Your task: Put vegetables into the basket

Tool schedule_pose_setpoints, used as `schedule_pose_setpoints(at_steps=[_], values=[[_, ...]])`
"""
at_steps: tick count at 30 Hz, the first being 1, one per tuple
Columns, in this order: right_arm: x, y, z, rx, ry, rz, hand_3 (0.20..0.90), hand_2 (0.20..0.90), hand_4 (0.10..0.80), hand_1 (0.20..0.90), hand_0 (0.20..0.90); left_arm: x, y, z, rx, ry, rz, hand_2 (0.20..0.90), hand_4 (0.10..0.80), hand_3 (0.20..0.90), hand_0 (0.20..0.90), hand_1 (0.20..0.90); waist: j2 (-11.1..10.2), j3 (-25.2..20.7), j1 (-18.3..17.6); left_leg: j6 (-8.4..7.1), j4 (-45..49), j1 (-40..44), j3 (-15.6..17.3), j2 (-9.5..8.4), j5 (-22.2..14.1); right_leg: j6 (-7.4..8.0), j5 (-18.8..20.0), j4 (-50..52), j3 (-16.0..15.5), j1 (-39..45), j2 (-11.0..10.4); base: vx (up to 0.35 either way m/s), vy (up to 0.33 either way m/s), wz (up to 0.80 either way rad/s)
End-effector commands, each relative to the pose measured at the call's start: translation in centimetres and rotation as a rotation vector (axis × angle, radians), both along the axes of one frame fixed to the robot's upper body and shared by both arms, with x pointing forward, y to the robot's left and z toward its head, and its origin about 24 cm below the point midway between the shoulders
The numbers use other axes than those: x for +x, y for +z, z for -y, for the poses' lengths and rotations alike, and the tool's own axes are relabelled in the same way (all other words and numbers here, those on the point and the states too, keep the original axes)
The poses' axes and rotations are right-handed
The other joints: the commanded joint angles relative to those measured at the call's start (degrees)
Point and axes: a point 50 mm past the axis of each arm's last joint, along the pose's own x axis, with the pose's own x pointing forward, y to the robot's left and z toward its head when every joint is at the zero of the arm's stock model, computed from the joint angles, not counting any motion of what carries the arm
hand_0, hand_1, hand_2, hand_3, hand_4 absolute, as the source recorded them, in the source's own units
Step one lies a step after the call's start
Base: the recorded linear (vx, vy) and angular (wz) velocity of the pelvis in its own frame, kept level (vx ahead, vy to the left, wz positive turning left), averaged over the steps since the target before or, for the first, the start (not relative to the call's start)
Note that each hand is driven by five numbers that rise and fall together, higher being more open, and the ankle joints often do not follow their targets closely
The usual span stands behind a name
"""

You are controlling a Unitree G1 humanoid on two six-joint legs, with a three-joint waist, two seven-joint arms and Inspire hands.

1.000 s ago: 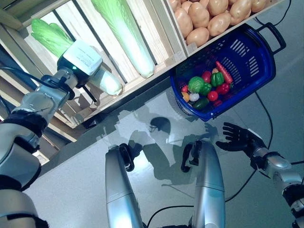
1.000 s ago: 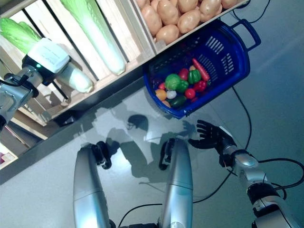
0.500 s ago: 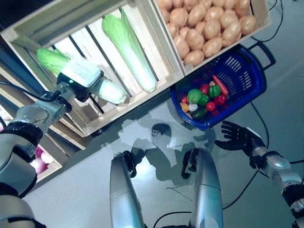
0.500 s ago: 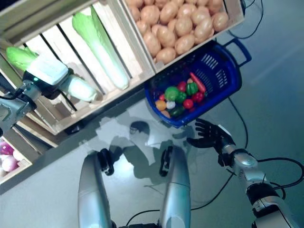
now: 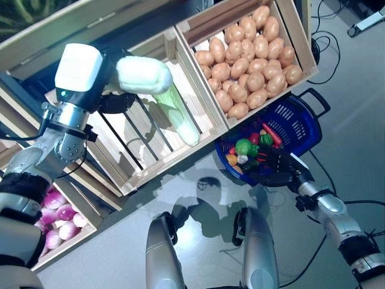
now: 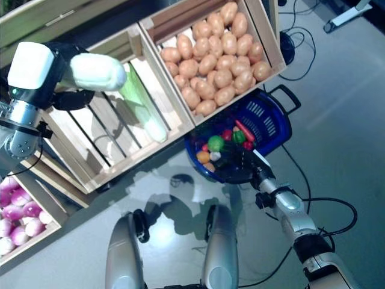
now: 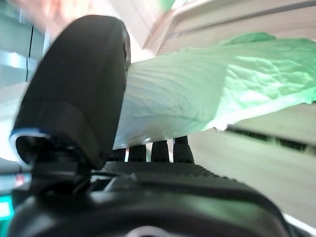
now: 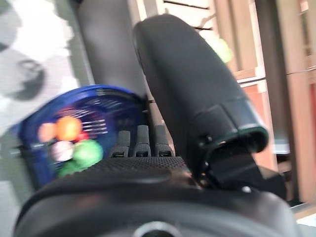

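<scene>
My left hand [image 5: 113,102] is shut on a pale green napa cabbage [image 5: 144,74] and holds it in the air in front of the wooden stand's slatted crate. In the left wrist view the cabbage [image 7: 197,94] lies between the thumb and the fingers. The blue basket [image 5: 307,126] stands on the floor below the stand. It holds a green round vegetable [image 5: 243,146], red ones, a long red one, an orange one and a white one. My right hand [image 5: 277,168] is open at the basket's near rim, fingers straight over it. The right wrist view shows the basket [image 8: 98,98] past the fingers.
The wooden stand [image 5: 198,36] of slatted crates runs across the back, its lower edge just above the basket. A second napa cabbage [image 5: 179,117] lies in the crate right beside my left hand. Black cables [image 5: 325,48] lie on the grey floor at the far right.
The camera has shifted. My left hand has lifted the cabbage up out of the crate. My right hand has moved from the open floor to the basket's near rim.
</scene>
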Motion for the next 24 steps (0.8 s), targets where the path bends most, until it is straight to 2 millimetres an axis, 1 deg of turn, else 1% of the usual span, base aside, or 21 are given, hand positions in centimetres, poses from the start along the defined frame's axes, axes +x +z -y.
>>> schedule_pose_setpoints(at_steps=[1, 3, 4, 7, 9, 10, 13, 15, 16, 20, 24], values=[[0.4, 2.9, -1.9, 0.054, 0.041, 0.239, 0.900, 0.900, 0.800, 0.900, 0.900, -1.2, 1.2, 0.0, -0.362, -0.192, 0.098, 0.300, 0.400, 0.300, 0.300, 0.300, 0.88, -10.51, 1.11, 3.35, -5.04, 4.54, 2.36, -0.96, -0.86, -1.10, 9.12, -9.39, 1.45, 4.32, -1.65, 0.040, -0.076, 0.02], [0.8, 3.7, -3.2, 0.058, 0.068, 0.291, 0.900, 0.900, 0.800, 0.900, 0.900, -1.0, 0.2, 0.8, -0.517, -0.317, 0.047, 0.300, 0.400, 0.300, 0.300, 0.300, 0.64, -11.25, 1.42, 3.35, -7.36, 6.92, 2.29, -1.37, -0.27, -0.91, 9.62, -11.52, 1.08, 6.66, -1.22, 0.044, -0.059, -0.02], [0.9, 3.9, -3.6, 0.061, 0.073, 0.305, 0.900, 0.900, 0.800, 0.900, 0.900, -0.9, -0.2, 1.2, -0.553, -0.348, 0.030, 0.300, 0.400, 0.300, 0.300, 0.300, 0.59, -11.54, 1.56, 3.34, -8.11, 7.60, 2.23, -1.60, -0.03, -0.84, 9.90, -12.40, 1.00, 7.40, -1.04, 0.059, -0.060, -0.01], [1.3, 4.8, -5.4, 0.061, 0.101, 0.355, 0.900, 0.900, 0.800, 0.900, 0.900, -0.6, -1.9, 2.6, -0.751, -0.496, -0.046, 0.300, 0.400, 0.300, 0.300, 0.300, 0.36, -13.00, 2.04, 3.29, -12.69, 11.59, 2.32, -2.36, 1.72, -0.66, 11.48, -17.56, -0.01, 11.75, 0.06, 0.075, -0.059, 0.05], [1.4, 5.4, -6.3, 0.046, 0.123, 0.379, 0.900, 0.900, 0.800, 0.900, 0.900, -0.3, -3.3, 3.3, -0.914, -0.595, -0.105, 0.300, 0.400, 0.300, 0.300, 0.300, 0.22, -14.17, 2.32, 3.19, -16.11, 14.52, 2.79, -2.90, 3.04, -0.58, 12.58, -21.59, -1.03, 14.88, 1.06, 0.109, -0.059, -0.07], [1.6, 5.7, -7.0, 0.048, 0.134, 0.388, 0.900, 0.900, 0.800, 0.900, 0.900, -0.1, -4.2, 4.1, -1.005, -0.652, -0.144, 0.300, 0.400, 0.300, 0.300, 0.300, 0.12, -14.83, 2.43, 3.09, -18.04, 16.35, 3.26, -3.13, 3.76, -0.52, 13.16, -24.02, -1.55, 16.85, 1.77, 0.120, -0.062, -0.13], [2.0, 6.2, -8.4, 0.057, 0.156, 0.385, 0.900, 0.900, 0.800, 0.900, 0.900, 0.4, -6.6, 6.6, -1.174, -0.774, -0.269, 0.300, 0.400, 0.300, 0.300, 0.300, -0.30, -16.72, 2.65, 2.98, -22.71, 20.59, 4.27, -3.70, 5.49, -0.25, 15.06, -30.26, -2.88, 21.39, 3.11, 0.148, -0.064, -0.19], [2.2, 6.4, -8.8, 0.048, 0.170, 0.369, 0.900, 0.900, 0.800, 0.900, 0.900, 0.4, -7.8, 7.7, -1.286, -0.841, -0.344, 0.300, 0.400, 0.300, 0.300, 0.300, -0.57, -17.72, 2.78, 2.98, -25.75, 23.14, 5.07, -3.97, 6.56, 0.00, 16.17, -34.10, -3.74, 24.19, 3.77, 0.131, -0.054, -0.06], [2.3, 6.4, -9.1, 0.035, 0.175, 0.355, 0.900, 0.900, 0.800, 0.900, 0.900, 0.5, -8.6, 8.5, -1.331, -0.874, -0.394, 0.300, 0.400, 0.300, 0.300, 0.300, -0.74, -18.25, 2.84, 2.87, -27.95, 24.95, 5.56, -4.15, 7.35, 0.19, 16.96, -36.78, -4.21, 26.12, 4.30, 0.105, -0.046, -0.12], [3.0, 6.4, -9.4, -0.014, 0.179, 0.308, 0.900, 0.900, 0.800, 0.900, 0.900, 0.6, -9.6, 10.4, -1.434, -0.931, -0.493, 0.300, 0.400, 0.300, 0.300, 0.300, -1.16, -19.99, 3.02, 2.71, -34.10, 29.03, 6.39, -4.90, 9.81, 0.66, 19.36, -43.98, -5.04, 30.73, 6.00, 0.097, -0.046, -0.08], [4.1, 6.3, -10.0, 0.000, 0.188, 0.189, 0.900, 0.900, 0.800, 0.900, 0.900, 1.0, -10.5, 11.9, -1.457, -0.929, -0.582, 0.300, 0.400, 0.300, 0.300, 0.300, -1.62, -21.30, 3.18, 2.51, -39.60, 32.77, 6.84, -5.50, 12.04, 1.20, 22.05, -49.56, -5.50, 34.62, 7.04, 0.099, -0.058, -0.09]])
